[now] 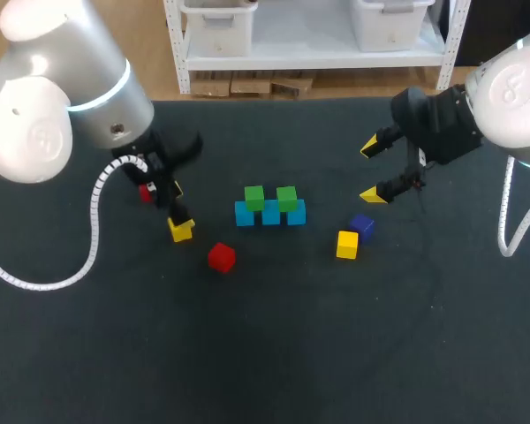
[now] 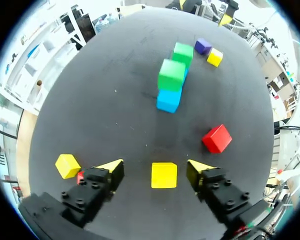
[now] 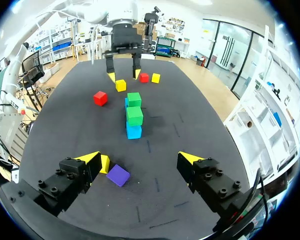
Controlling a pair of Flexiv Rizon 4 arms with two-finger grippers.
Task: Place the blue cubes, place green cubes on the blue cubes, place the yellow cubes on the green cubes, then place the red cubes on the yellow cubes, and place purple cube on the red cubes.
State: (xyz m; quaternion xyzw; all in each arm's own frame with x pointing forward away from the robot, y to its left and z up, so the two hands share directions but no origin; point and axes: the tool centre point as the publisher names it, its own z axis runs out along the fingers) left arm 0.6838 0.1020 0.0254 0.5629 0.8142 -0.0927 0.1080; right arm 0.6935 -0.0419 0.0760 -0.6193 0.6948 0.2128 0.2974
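Observation:
Three blue cubes [image 1: 270,215] lie in a row mid-table, with two green cubes [image 1: 254,197] [image 1: 287,197] on top of them. My left gripper [image 2: 155,167] stands open above a yellow cube [image 2: 164,175] on the table, and gaps show on both sides of the cube. Beside its fingers lie another yellow cube [image 2: 67,165] and a partly hidden red cube [image 2: 80,176]. A second red cube [image 1: 221,257] sits just front-left of the stack. My right gripper [image 1: 371,171] hangs open and empty above the table. Under it lie a purple cube [image 3: 118,175] and a yellow cube [image 1: 347,244].
The dark table mat [image 1: 274,353] stretches wide in front of the cubes. The stack [image 3: 134,115] lies between the two grippers. My left arm's white cable [image 1: 93,212] hangs over the table's left part.

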